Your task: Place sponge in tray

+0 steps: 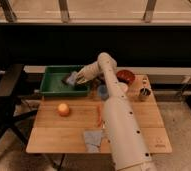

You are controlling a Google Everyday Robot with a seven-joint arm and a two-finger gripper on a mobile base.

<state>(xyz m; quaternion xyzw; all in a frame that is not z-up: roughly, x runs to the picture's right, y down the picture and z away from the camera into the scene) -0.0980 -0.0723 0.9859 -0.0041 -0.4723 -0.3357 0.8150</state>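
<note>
The robot's 1 gripper [75, 77] sits left of frame centre, over the large green plastic tray [51, 86] — fingers releasing the small blue-grey sponge [70, 78], which lies directly above the tray floor.

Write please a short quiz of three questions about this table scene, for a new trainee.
1. True or false: the gripper is above the green tray.
2. What lies on the table's front edge, beside the arm? A) grey-blue cloth B) a plate C) a book
3. What round fruit-like thing lies in front of the tray?

Key
1. True; it is over the tray's right part, with the sponge at its tip.
2. A.
3. The orange ball, maybe an orange.
</note>
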